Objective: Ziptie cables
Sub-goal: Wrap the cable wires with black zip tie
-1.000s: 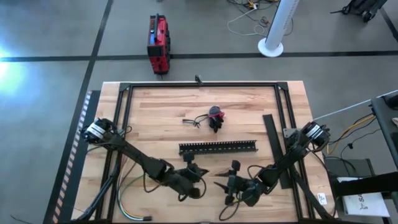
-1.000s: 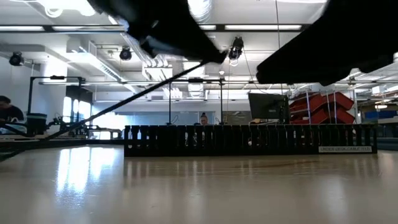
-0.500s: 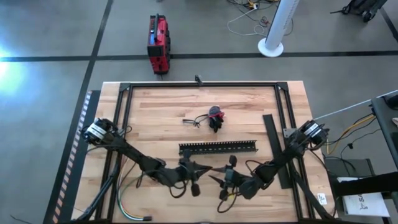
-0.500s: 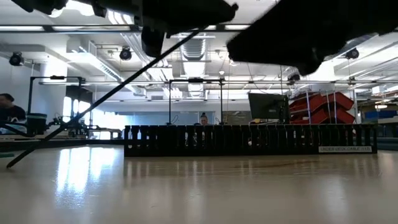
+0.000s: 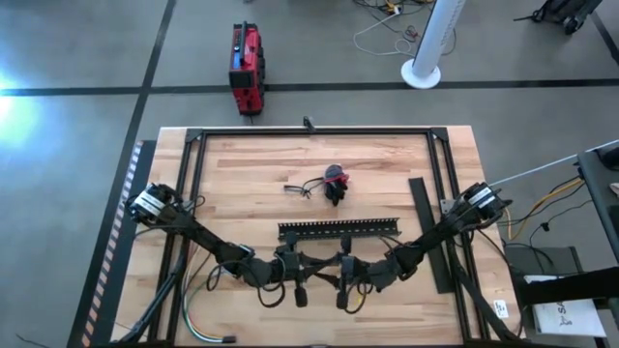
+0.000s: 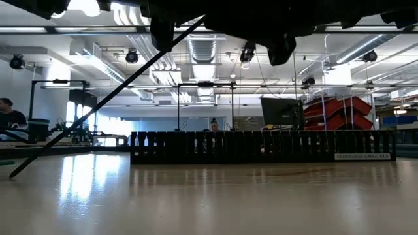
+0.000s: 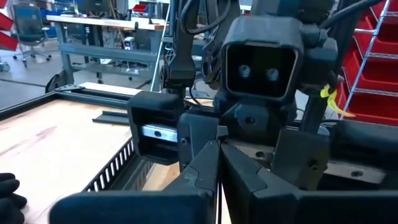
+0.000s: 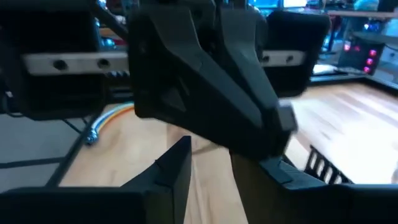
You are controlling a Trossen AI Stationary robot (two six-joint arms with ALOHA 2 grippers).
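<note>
My two grippers meet tip to tip above the table's near middle. My left gripper point(image 5: 311, 267) point(image 7: 217, 146) is shut and points level toward the table's right. My right gripper point(image 5: 337, 271) point(image 8: 208, 152) faces it, open, one finger on either side of the left gripper's tip. The ziptie point(image 6: 104, 98) is a thin black strip that slants from the grippers down toward the table's left. Its low end point(image 6: 11, 175) is at the tabletop. The cables point(image 5: 193, 307), green and white wires, lie loose at the near left corner, touched by no gripper. My left gripper is shut on the ziptie near its upper end point(image 6: 196, 23). The dark gripper bodies hide the place of contact. The fingers come level from the table's left. The strip hangs slanting below and behind them, straight, with its far tip down at the table.
The black slotted duct point(image 5: 338, 229) lies across the middle just beyond the grippers. A flat black cover strip point(image 5: 426, 227) lies at the right. A red-and-black lump with a small wire tangle point(image 5: 334, 182) sits farther back. A black frame point(image 5: 309, 130) rims the table.
My right gripper has gone toward the table's left and a little up, until it faces the left gripper's tip. My left gripper has tipped up to level. The ziptie's upper end has risen with it, so the strip slants more steeply while its low end stays at the table.
</note>
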